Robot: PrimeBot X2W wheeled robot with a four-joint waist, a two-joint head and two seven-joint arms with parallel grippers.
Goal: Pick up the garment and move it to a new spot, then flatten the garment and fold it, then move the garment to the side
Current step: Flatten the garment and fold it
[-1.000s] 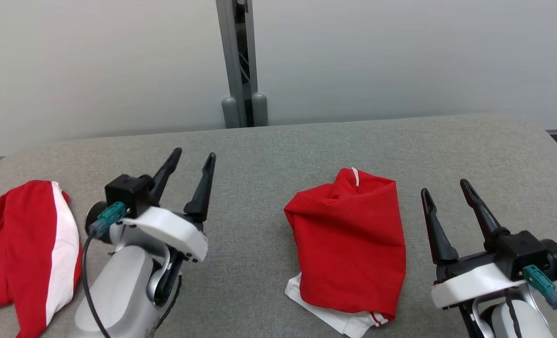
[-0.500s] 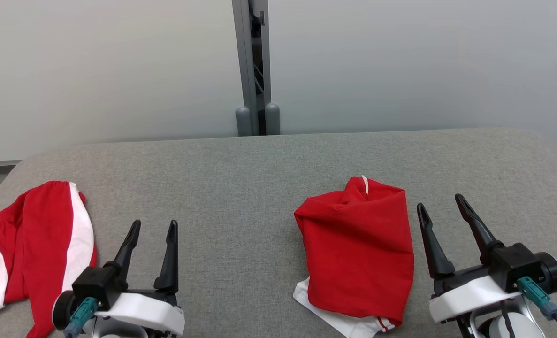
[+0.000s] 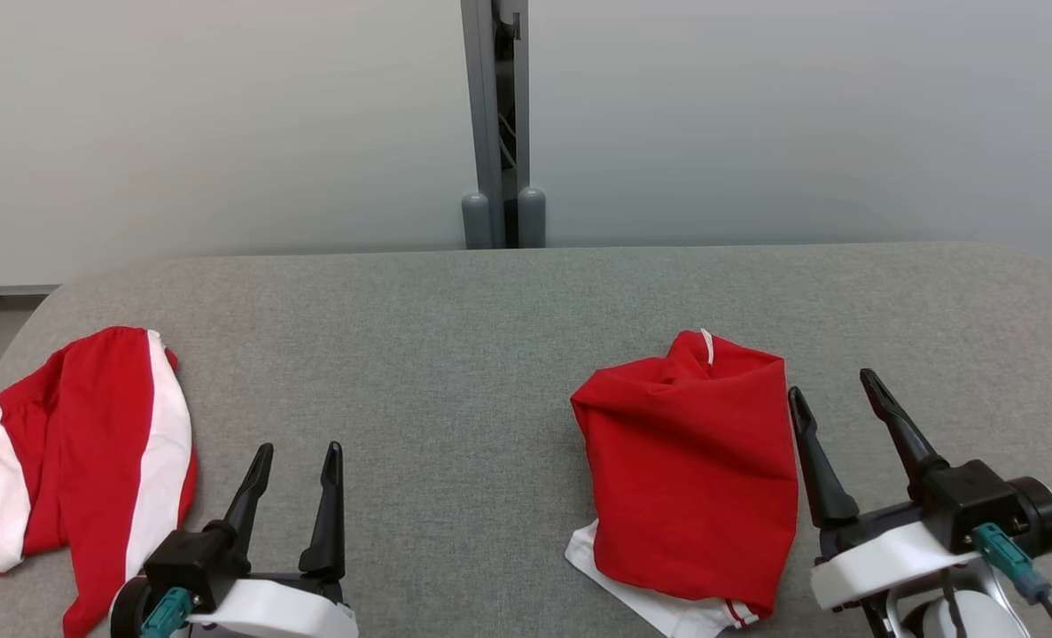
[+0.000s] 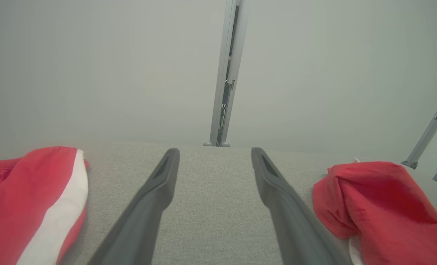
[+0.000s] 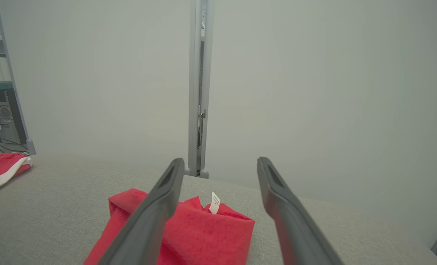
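Both pincers stand released and empty: left pincer (image 3: 300, 449) over the grey fabric counter (image 3: 455, 354), right pincer (image 3: 830, 385) just beside the folded red cloth garment (image 3: 689, 461) lying right of centre. Pinching only its top layer there could drag the fold apart; a loose red-and-white garment (image 3: 91, 443) lies far left

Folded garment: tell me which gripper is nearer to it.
Right. The right gripper sits just right of the folded garment; the left gripper is far off to its left, by the striped garment.
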